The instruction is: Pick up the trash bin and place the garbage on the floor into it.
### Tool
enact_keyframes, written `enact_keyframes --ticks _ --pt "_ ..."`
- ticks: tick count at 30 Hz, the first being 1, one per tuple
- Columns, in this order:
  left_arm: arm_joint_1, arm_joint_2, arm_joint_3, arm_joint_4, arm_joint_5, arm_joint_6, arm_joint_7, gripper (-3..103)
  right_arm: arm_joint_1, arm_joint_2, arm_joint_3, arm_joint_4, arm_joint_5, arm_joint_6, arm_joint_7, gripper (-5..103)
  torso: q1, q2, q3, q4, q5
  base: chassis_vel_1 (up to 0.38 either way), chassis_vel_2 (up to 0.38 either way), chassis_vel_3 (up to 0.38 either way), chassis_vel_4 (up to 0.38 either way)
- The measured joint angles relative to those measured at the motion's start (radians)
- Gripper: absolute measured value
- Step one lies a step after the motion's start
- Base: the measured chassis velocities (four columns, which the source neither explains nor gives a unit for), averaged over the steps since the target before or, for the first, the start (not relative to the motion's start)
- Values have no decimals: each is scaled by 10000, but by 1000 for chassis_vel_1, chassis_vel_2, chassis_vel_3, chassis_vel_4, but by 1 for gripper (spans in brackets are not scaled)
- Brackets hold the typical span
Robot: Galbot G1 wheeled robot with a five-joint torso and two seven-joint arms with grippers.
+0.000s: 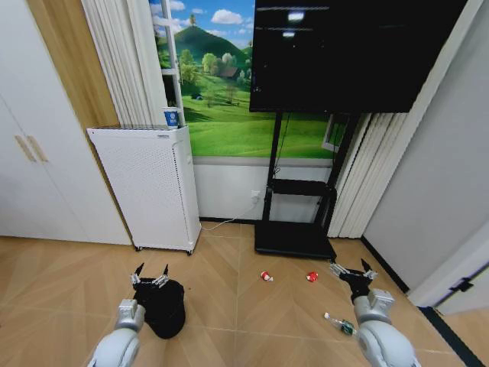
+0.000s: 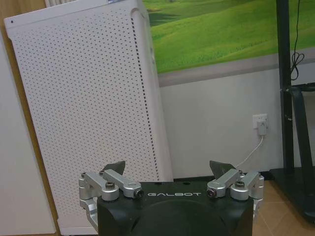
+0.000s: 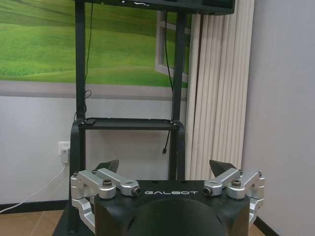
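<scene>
White perforated appliance (image 1: 149, 187) against wall at left. Left pincer (image 1: 150, 276) released, fingers spread, just above the black trash bin (image 1: 162, 307) on the wood floor (image 1: 69, 283); bin contents can't be told. Two red-and-white scraps (image 1: 267, 277) (image 1: 312, 276) on floor before the black TV stand (image 1: 296, 222). Right pincer (image 1: 352, 271) released, empty. Clear bottle with green label (image 1: 341, 324) lies near the right arm.

The trash bin (image 1: 163, 309), small, black and round, stood upright on the floor just below my left arm. Two red-and-white scraps (image 1: 267, 276) (image 1: 312, 276) lay apart ahead of me; a clear green-labelled bottle (image 1: 341, 324) lay on its side beside my right arm.
</scene>
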Motion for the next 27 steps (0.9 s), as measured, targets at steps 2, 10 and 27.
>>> enact_keyframes --ticks 2,10,27 --pt "7 -7 -15 2 0 -22 5 97 5 6 -7 0 -93 2 -7 100 5 -1 2 -1 0 -124 -60 136 23" --pt "62 -60 -37 26 23 -111 108 97 0 71 -14 -19 -97 16 7 100 3 0 1 4 -4 -20 11 15 -2" --pt "52 -44 -38 23 9 -124 123 97 6 41 5 -3 20 31 41 100 3 -1 1 4 -3 -10 -9 11 11"
